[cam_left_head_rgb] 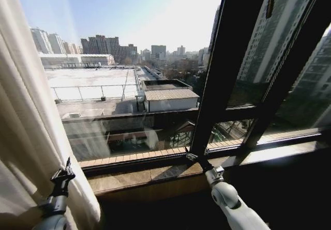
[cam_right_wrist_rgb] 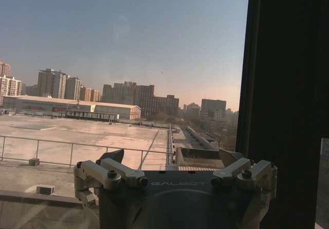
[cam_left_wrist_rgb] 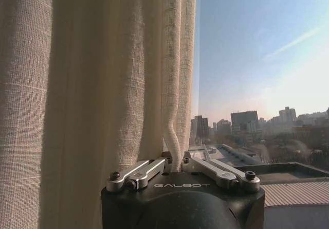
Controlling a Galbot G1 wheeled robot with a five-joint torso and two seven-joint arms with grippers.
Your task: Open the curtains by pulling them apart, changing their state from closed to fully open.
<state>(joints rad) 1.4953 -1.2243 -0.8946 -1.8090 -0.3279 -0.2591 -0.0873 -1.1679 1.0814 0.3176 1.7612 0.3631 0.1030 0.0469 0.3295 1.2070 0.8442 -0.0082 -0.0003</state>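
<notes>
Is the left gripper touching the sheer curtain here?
Touching. In the left wrist view the left gripper is shut on a fold of the sheer curtain, the fabric bunched between its fingertips. The right gripper hangs open near the window frame.

The curtains hang bunched at the window's left edge, the left gripper against their lower folds; the right gripper reaches the sill by the dark window frame.

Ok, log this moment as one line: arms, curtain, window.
left end effector: shut on curtain edge | right end effector: open, empty, near dark window frame | curtain gathered at left, glass uncovered
</notes>
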